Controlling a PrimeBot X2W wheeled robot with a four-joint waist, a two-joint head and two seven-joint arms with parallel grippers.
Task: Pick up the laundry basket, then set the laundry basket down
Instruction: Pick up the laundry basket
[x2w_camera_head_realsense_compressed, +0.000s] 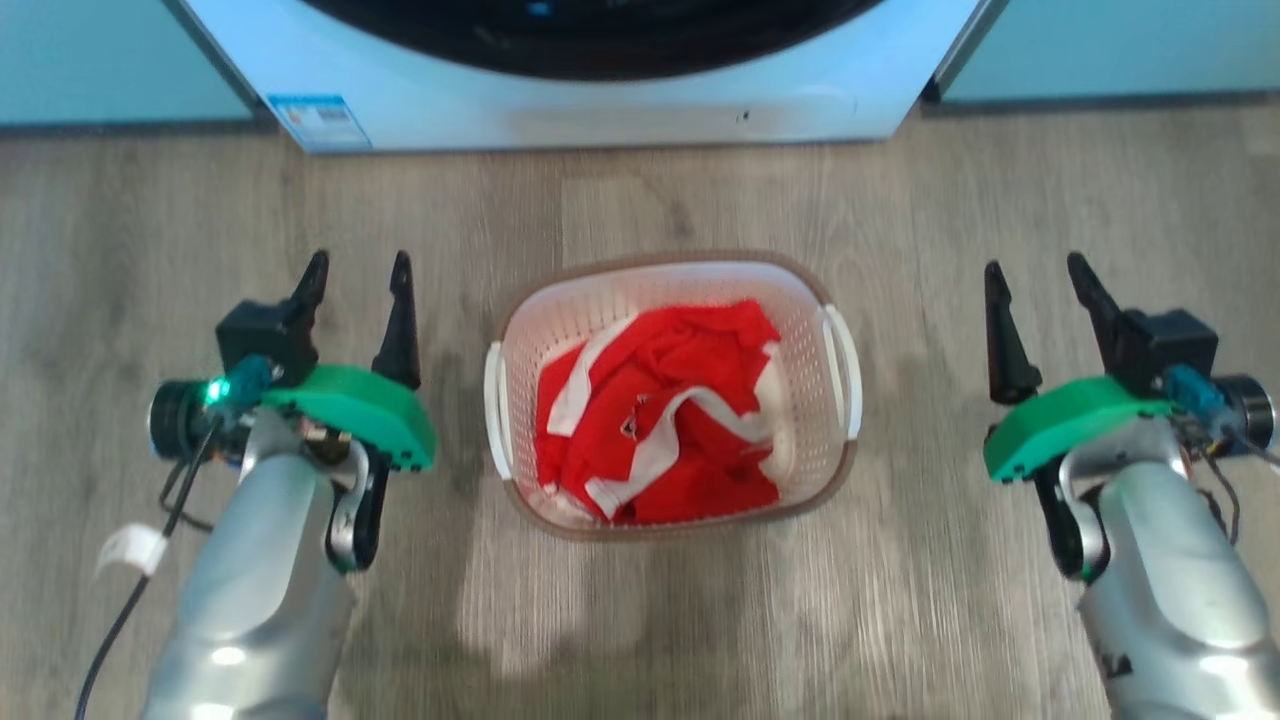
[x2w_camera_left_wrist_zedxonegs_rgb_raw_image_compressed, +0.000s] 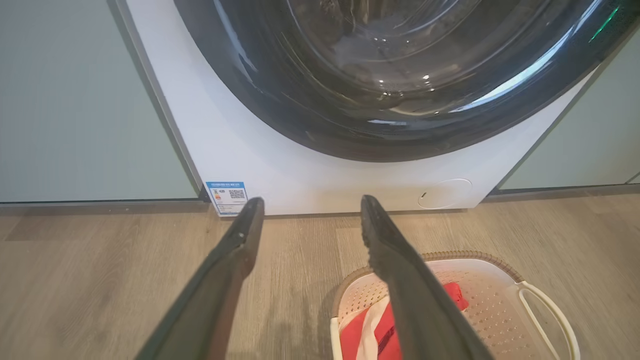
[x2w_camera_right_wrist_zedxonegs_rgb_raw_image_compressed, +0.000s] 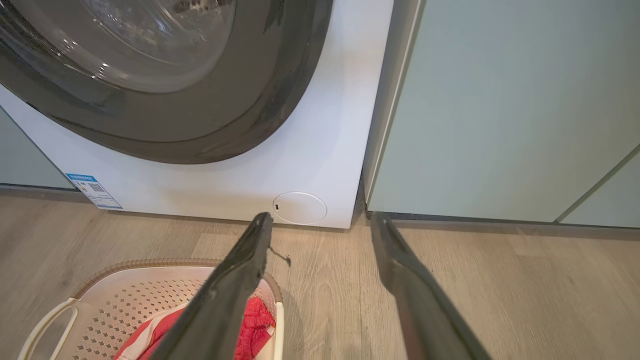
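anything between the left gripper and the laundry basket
Nothing: in the head view the wood floor between the left gripper and the laundry basket is bare.

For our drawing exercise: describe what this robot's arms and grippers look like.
The left forearm and right forearm are glossy silver-grey shells. Each wrist carries a bright green plate and black blocks. The left gripper and right gripper each have two long, dark, tapering fingers. A black cable with a white tag runs along the left arm.
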